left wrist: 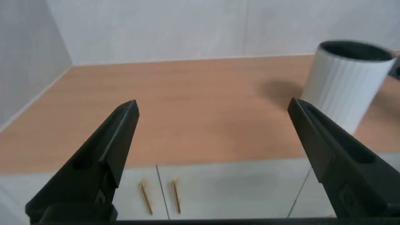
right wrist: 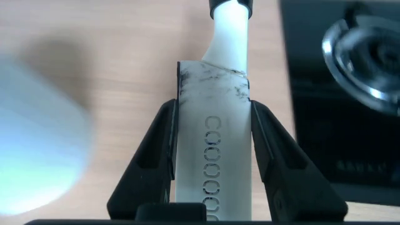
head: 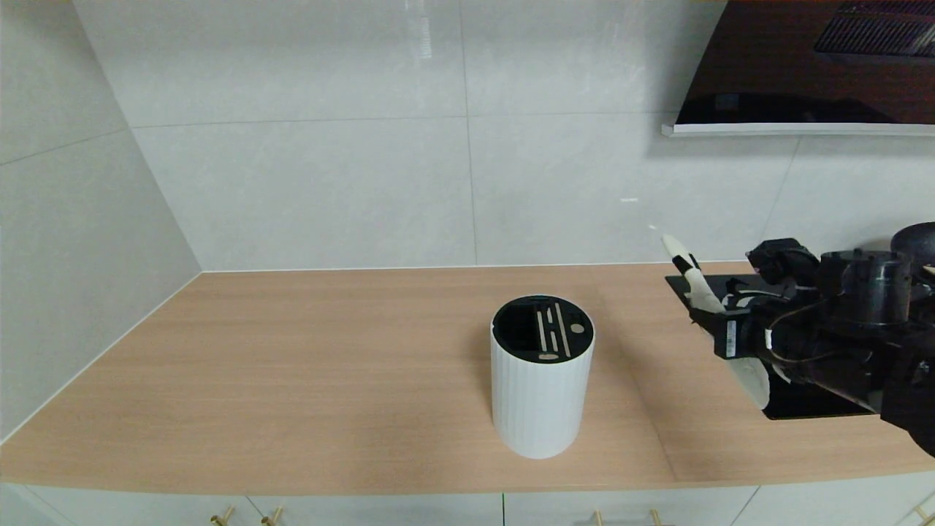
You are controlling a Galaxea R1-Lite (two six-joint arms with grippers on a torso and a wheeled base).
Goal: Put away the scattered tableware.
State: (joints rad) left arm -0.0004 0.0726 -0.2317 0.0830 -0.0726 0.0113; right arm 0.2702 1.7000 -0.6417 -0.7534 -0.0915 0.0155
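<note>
Right gripper (right wrist: pixel 212 107) clamped on white utensil (right wrist: pixel 214 164), likely knife, above bench (head: pixel 329 365) right of holder (head: pixel 540 398). Left gripper (left wrist: pixel 212 109) wide open, empty.

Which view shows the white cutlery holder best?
Head view: the whole white holder, slotted top included. The left wrist view catches its ribbed side and rim; the right wrist view, a blurred white patch of it.

No text is legible. The white label (head: pixel 730 337) on the right arm, frame right, has print too small to read. Marks on the cooktop (right wrist: pixel 306 125), lower right, are illegible. The knife (right wrist: pixel 212 125) blade, centre, shows a row of ovals, not lettering.
</note>
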